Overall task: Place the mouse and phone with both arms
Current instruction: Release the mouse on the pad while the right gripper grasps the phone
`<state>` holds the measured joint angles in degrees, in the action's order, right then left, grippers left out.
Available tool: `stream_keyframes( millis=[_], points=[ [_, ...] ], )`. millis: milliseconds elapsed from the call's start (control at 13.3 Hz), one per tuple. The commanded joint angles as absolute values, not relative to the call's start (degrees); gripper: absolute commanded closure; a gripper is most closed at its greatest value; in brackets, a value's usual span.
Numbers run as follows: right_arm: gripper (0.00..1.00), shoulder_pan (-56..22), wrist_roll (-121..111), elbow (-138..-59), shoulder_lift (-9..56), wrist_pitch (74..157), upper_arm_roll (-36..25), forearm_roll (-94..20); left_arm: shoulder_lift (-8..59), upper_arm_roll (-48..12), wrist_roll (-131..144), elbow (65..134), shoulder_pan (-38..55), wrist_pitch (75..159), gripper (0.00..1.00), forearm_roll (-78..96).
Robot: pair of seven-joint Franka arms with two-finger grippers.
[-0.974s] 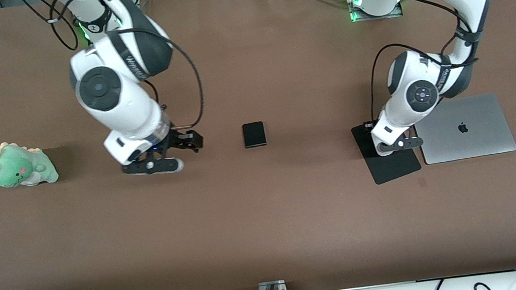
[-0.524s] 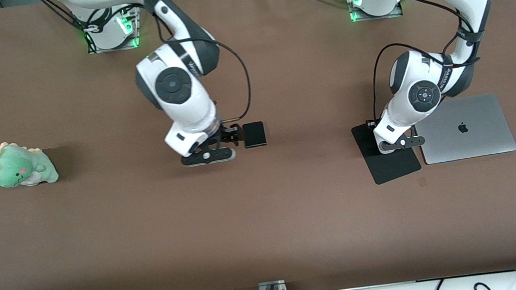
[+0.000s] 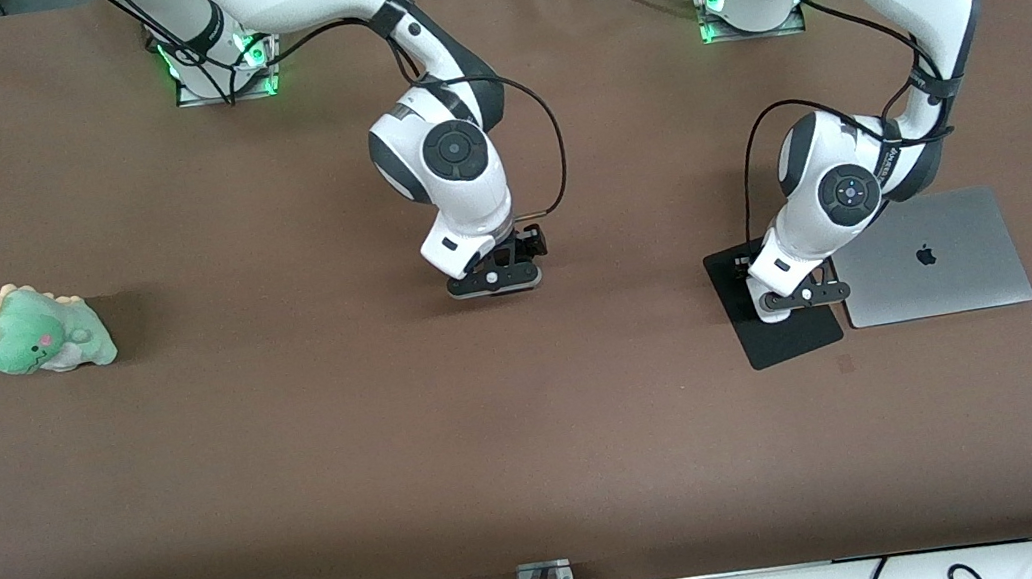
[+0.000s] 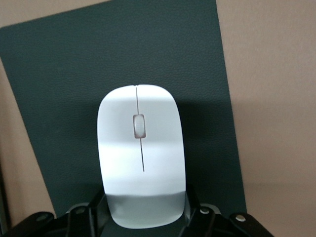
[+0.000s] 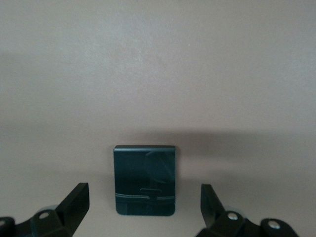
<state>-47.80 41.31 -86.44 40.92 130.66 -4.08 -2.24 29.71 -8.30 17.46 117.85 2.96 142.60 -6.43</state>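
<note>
Two grippers working at once. Left gripper pinching the mouse by its rear end, hanging low over the mouse pad lying just beside the laptop. Right gripper spreading wide, hovering over the phone lying mid-table, phone sitting at twelve o'clock between the fingers. Plush dinosaur resting toward the right arm's end.

Brown table, plush dinosaur, phone, mousepad, laptop
</note>
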Motion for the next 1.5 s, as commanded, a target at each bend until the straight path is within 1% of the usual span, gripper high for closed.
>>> stream_keyframes(
  millis=[0,225,300,449,749,824,974,1049,1124,1273,1423],
  points=[
    [0.00,-49.5,45.4,-85.7,43.0,132.4,-4.8,2.3,30.6,-7.5,17.1,116.0,3.4,143.0,0.00,-6.5],
    [0.00,-50.2,45.6,-85.7,44.3,132.9,-4.9,2.6,24.9,-7.3,17.2,116.1,2.6,141.7,0.00,-6.7],
    [0.00,-50.2,46.6,-85.7,44.7,133.4,-4.9,2.6,22.4,-7.4,17.3,116.1,2.3,139.6,0.00,-6.6],
    [0.00,-50.4,47.5,-85.7,45.6,134.8,-4.9,3.2,16.5,-8.1,17.2,115.8,2.3,132.4,0.00,-6.5],
    [0.00,-50.7,48.0,-85.8,46.7,136.1,-4.9,4.0,5.4,-11.3,17.2,114.5,0.1,123.2,0.00,-5.8],
    [0.00,-51.0,48.0,-85.9,46.9,136.4,-5.0,4.6,3.2,-11.6,17.2,112.4,-0.3,118.9,0.00,-4.8],
    [0.00,-51.1,48.3,-85.9,47.5,137.4,-5.0,5.2,2.9,-11.6,17.1,101.0,-0.4,103.0,0.00,-4.6],
    [0.00,-51.1,49.3,-85.9,47.6,137.5,-5.0,5.4,2.9,-11.5,17.1,96.7,-0.4,98.0,0.00,-4.0],
    [0.00,-51.2,49.5,-86.0,47.9,138.0,-5.1,5.6,2.6,-11.5,17.1,94.9,-0.4,96.5,0.00,-3.7],
    [0.00,-51.2,49.6,-86.1,48.5,139.0,-5.0,7.5,1.4,-10.9,17.1,94.6,-0.4,96.4,0.00,-2.9],
    [0.00,-51.2,49.7,-86.1,49.0,139.6,-5.1,7.5,0.8,-7.3,15.9,94.7,-0.4,96.4,0.00,1.2]
  ],
)
